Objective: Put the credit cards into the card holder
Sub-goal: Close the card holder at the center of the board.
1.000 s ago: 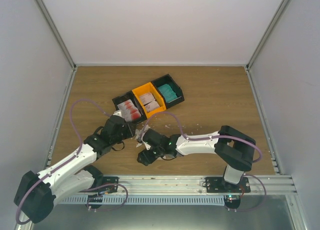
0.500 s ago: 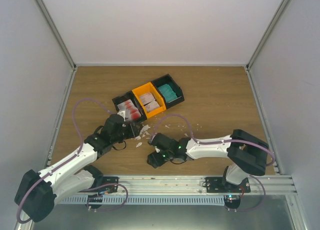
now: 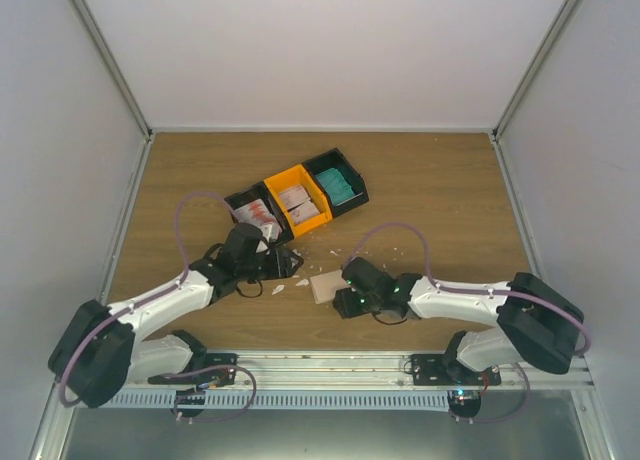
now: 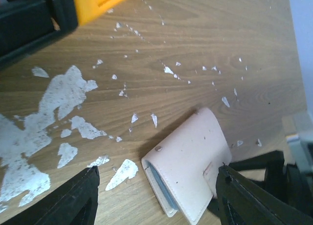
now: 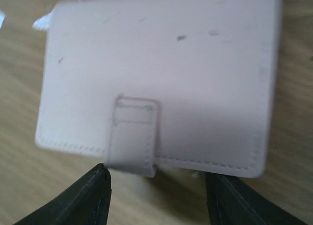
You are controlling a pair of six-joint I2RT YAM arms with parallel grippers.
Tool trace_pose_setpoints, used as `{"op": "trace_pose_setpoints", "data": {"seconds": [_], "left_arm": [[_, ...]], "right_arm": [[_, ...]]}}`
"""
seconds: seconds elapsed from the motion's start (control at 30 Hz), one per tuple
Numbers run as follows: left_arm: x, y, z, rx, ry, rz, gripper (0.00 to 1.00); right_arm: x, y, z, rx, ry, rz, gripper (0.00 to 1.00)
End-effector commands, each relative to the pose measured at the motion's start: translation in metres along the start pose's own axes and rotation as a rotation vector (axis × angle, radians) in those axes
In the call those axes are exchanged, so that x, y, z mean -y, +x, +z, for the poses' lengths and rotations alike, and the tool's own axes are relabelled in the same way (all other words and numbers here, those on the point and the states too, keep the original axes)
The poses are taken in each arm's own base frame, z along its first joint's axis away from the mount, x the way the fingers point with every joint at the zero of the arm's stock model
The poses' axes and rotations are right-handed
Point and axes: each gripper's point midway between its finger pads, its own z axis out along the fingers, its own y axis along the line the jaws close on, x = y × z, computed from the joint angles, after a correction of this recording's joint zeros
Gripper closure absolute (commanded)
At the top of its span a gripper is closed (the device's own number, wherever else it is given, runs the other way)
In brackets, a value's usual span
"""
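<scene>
Nearest, the right gripper (image 5: 156,185) is spread and grips nothing, its 2 fingertips flanking the tab clasp of the card holder (image 5: 161,78). The holder lies flat and closed on the table (image 3: 450,190), its long axis across those jaws and its tab pointing at them. The left gripper (image 4: 156,195) gapes wide and empty to the left of the holder. Farther back, credit cards (image 3: 340,187) sit in 3 joined bins (image 3: 283,175).

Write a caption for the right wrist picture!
Flat squarish beige card holder on the wooden table, before the open right gripper.
</scene>
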Motion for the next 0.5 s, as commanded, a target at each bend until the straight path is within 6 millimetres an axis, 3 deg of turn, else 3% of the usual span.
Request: {"op": "trace_pose_setpoints", "data": {"seconds": [0.0,0.27,0.47], "left_arm": [[0.031,-0.011,0.01,-0.012,0.104,0.085,0.33],[0.04,-0.008,0.045,-0.112,0.079,0.156,0.3],[0.048,-0.003,0.067,-0.09,-0.03,0.317,0.27]], "right_arm": [[0.025,-0.016,-0.001,0.069,0.045,0.062,0.48],[0.053,-0.05,0.0,0.134,0.097,0.098,0.57],[0.057,-0.077,-0.005,0.191,0.084,0.087,0.54]]}}
